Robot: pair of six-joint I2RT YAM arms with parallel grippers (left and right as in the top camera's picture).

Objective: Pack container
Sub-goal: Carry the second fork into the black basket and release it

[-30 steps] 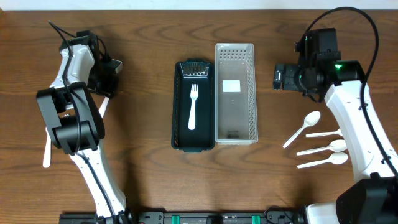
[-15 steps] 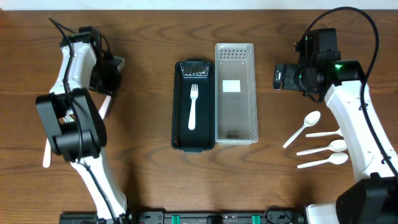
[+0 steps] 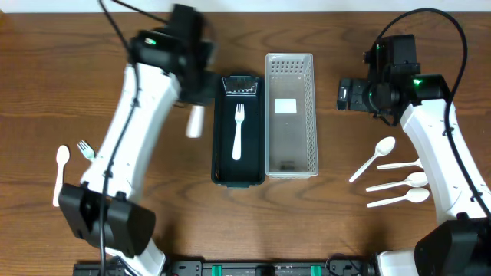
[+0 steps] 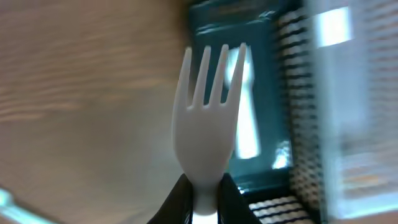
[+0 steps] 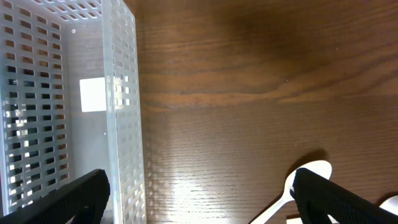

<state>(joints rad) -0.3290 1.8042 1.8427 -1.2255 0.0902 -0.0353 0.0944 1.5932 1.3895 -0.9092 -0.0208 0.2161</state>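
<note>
My left gripper (image 3: 196,102) is shut on a white plastic fork (image 3: 194,123) and holds it just left of the dark green container (image 3: 217,146). In the left wrist view the fork (image 4: 208,124) stands tines-up between the jaws (image 4: 205,208), with the container (image 4: 273,74) behind it. Another white fork (image 3: 238,130) lies in the container. A white perforated basket (image 3: 311,115) stands right of it, with only a white label inside. My right gripper (image 3: 349,96) is open and empty, right of the basket, above bare table (image 5: 199,199).
Several white spoons (image 3: 399,184) lie on the table at the right; the nearest spoon (image 5: 305,180) shows in the right wrist view. A white spoon (image 3: 61,172) and a fork (image 3: 84,149) lie at the far left. The basket's wall (image 5: 121,93) is close to my right gripper.
My left arm has swung from the far left of the table to the container's left edge, carrying a fork. The right arm has not moved.
</note>
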